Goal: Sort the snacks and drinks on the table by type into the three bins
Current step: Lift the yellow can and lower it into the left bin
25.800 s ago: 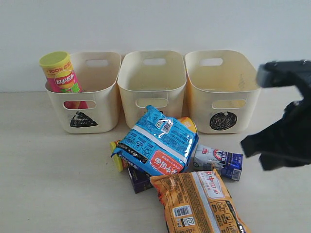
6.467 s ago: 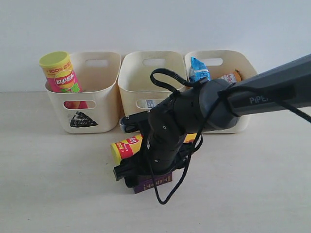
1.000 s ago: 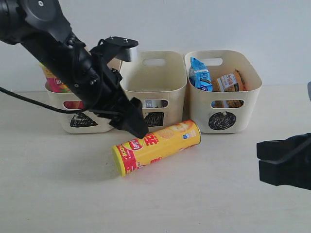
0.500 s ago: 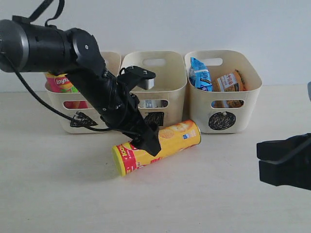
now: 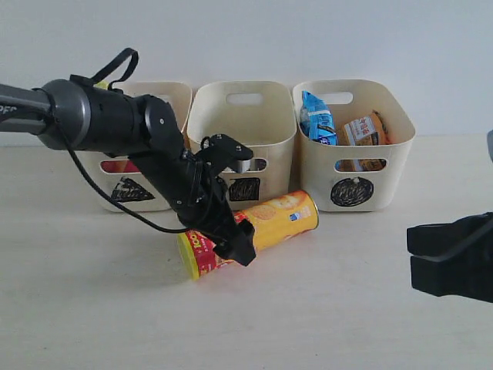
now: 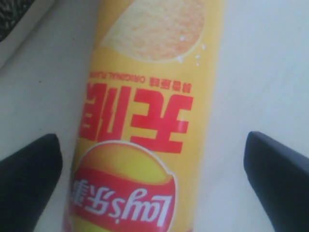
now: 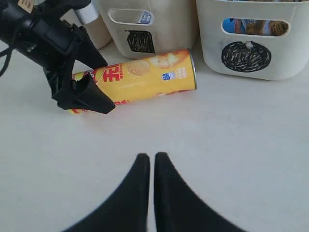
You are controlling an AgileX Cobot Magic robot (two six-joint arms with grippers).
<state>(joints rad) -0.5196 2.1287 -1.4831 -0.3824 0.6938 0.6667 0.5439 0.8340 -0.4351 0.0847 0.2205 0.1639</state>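
exterior, left tool: spread wide and lowered over the yellow Lay's chip tube near its lid end, one finger in front and one behind. It looks set to close across the tube's width.
exterior, tube: lies on its side on the tabletop, just in front of the square-marked bin. It is the only snack outside the bins.
exterior, other bins: the arm partly hides the triangle-marked bin, and something pink shows through its slot. The circle-marked bin holds a blue packet and an orange packet, so crinkly bags are grouped there.
exterior, right tool: low on the right, well apart from the tube, probably parked out of the way.
left wrist, fingers: one on each side of the tube, with tabletop visible in both gaps, so there is no pinch yet.
right wrist, right tool: fingers pressed together and holding nothing, pointing toward the tube from a distance.
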